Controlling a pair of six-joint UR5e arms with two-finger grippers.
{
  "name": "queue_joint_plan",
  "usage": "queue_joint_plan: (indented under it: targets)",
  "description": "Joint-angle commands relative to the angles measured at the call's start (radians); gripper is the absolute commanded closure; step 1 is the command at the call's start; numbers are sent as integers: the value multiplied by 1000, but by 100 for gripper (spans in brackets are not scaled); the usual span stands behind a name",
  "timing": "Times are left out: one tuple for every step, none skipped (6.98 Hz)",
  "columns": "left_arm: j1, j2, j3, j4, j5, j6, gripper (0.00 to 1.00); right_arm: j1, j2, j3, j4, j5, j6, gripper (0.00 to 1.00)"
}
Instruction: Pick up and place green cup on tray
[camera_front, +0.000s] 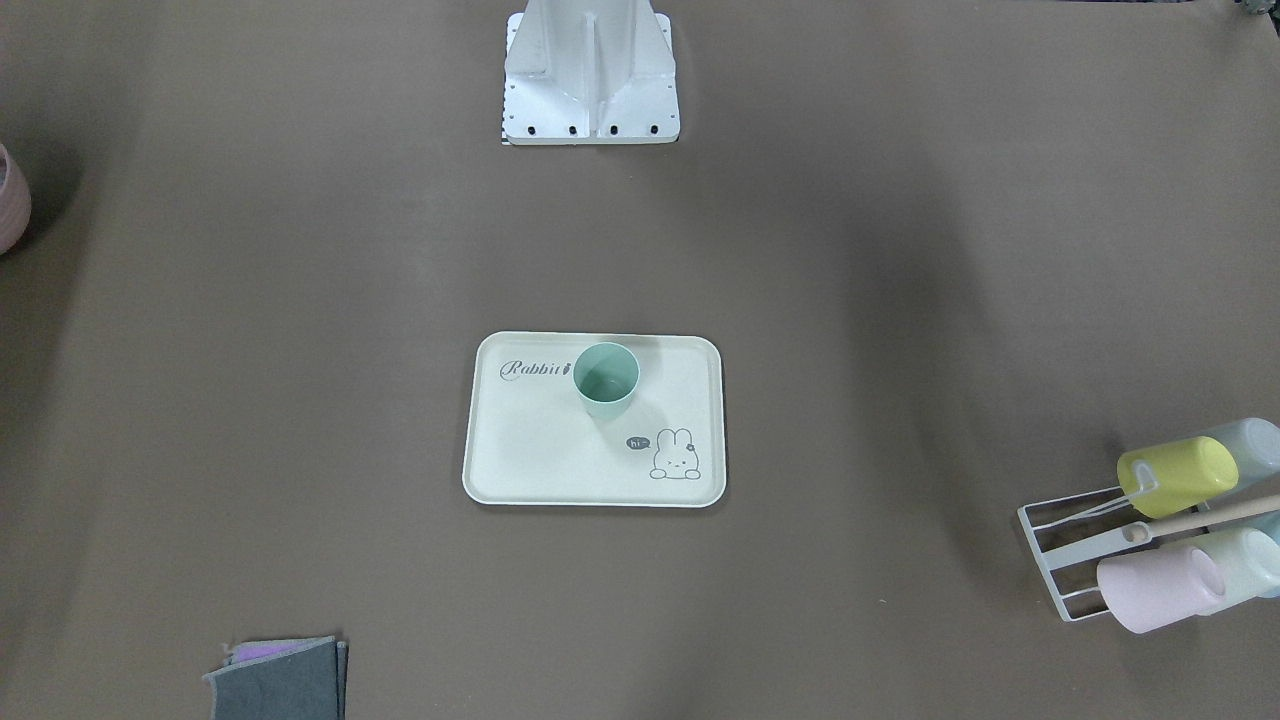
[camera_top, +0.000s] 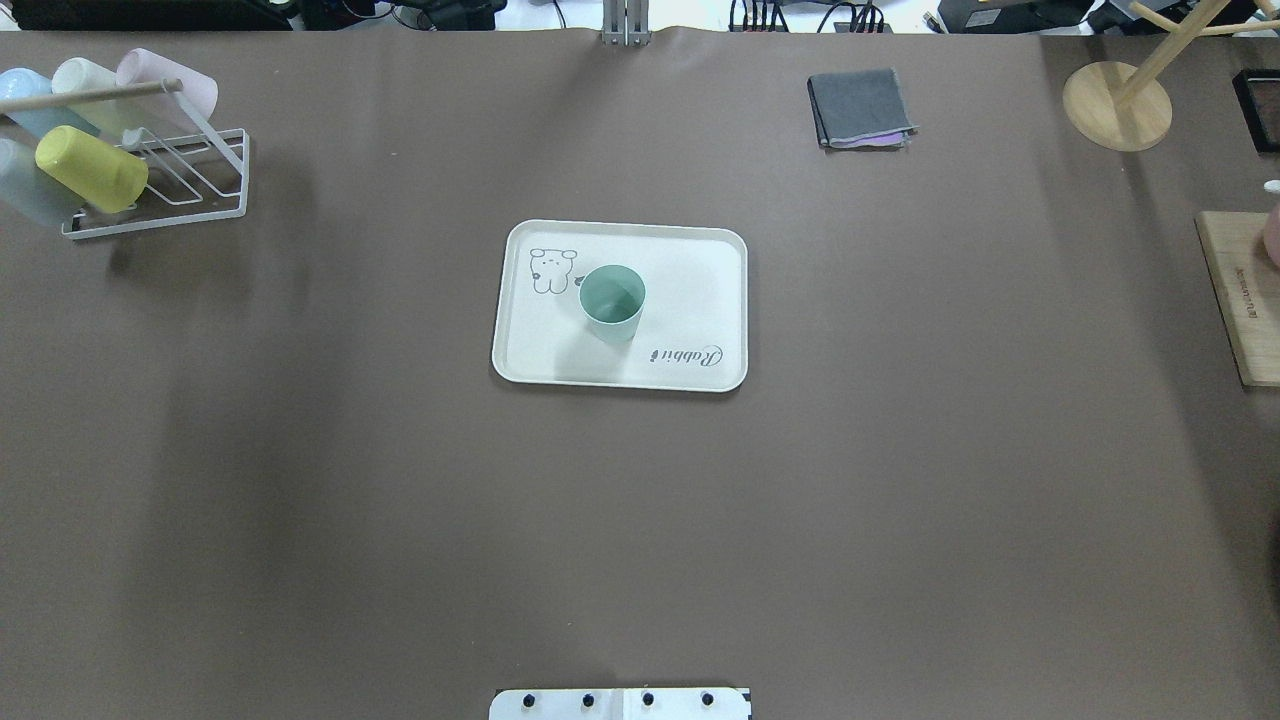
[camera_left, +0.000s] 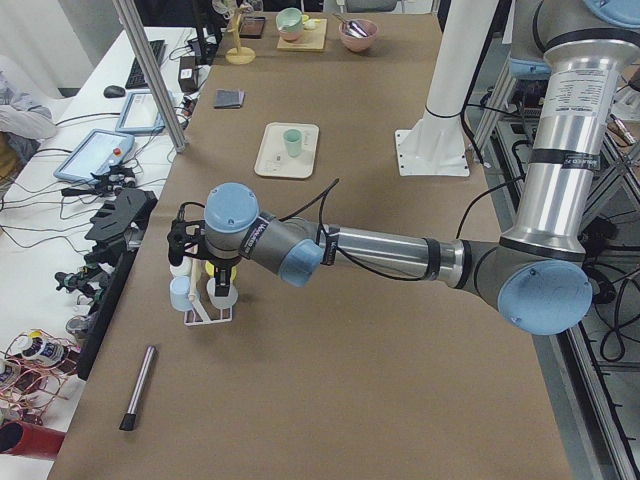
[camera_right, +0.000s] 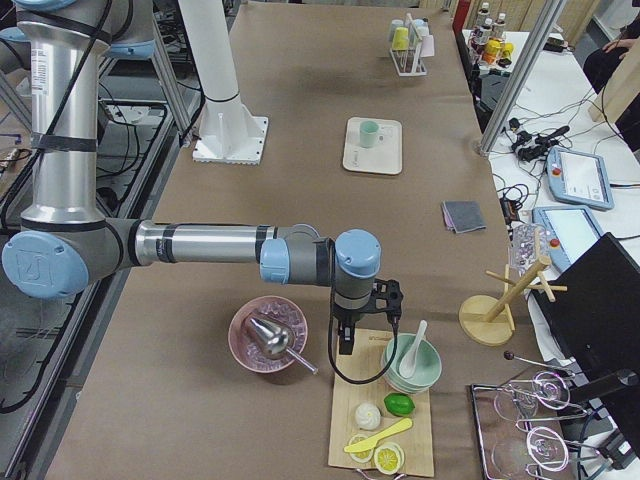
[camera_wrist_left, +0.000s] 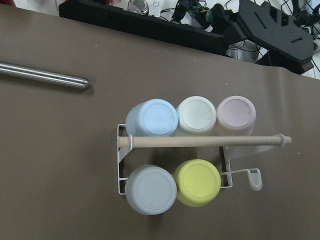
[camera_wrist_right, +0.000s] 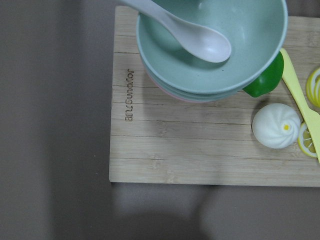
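The green cup (camera_front: 606, 378) (camera_top: 612, 301) stands upright on the cream tray (camera_front: 540, 450) (camera_top: 690, 290) in the middle of the table, between the "Rabbit" script and the bunny drawing. From the side views the green cup (camera_left: 292, 142) (camera_right: 370, 132) is small and far off. No gripper is near it. My left gripper (camera_left: 221, 265) hangs over the cup rack at the table's left end. My right gripper (camera_right: 345, 340) hangs over the wooden board at the right end. Neither wrist view shows fingers, so I cannot tell whether either is open or shut.
A white wire rack (camera_top: 160, 175) (camera_wrist_left: 172, 150) holds several pastel cups, one of them yellow (camera_wrist_left: 197, 182). A folded grey cloth (camera_top: 860, 108) lies at the far right. A wooden board (camera_wrist_right: 200, 150) carries stacked bowls (camera_wrist_right: 210, 55), a spoon and play food. A metal rod (camera_wrist_left: 45, 75) lies beside the rack.
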Motion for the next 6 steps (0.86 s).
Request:
queue_joint_plan:
  targets:
    - [-13, 16, -8, 164, 71, 218, 3, 0, 1, -1, 0, 0, 1, 0]
    - [-33, 34, -8, 213, 103, 300, 3, 0, 1, -1, 0, -1, 1, 0]
    - [-38, 49, -11, 269, 117, 378, 3, 0, 1, -1, 0, -1, 1, 0]
    - [-61, 95, -31, 292, 117, 415, 3, 0, 1, -2, 0, -1, 1, 0]
    - [-62, 178, -87, 292, 117, 415, 3, 0, -1, -1, 0, -1, 1, 0]
    - [-62, 238, -141, 292, 121, 415, 3, 0, -1, 1, 0, -1, 1, 0]
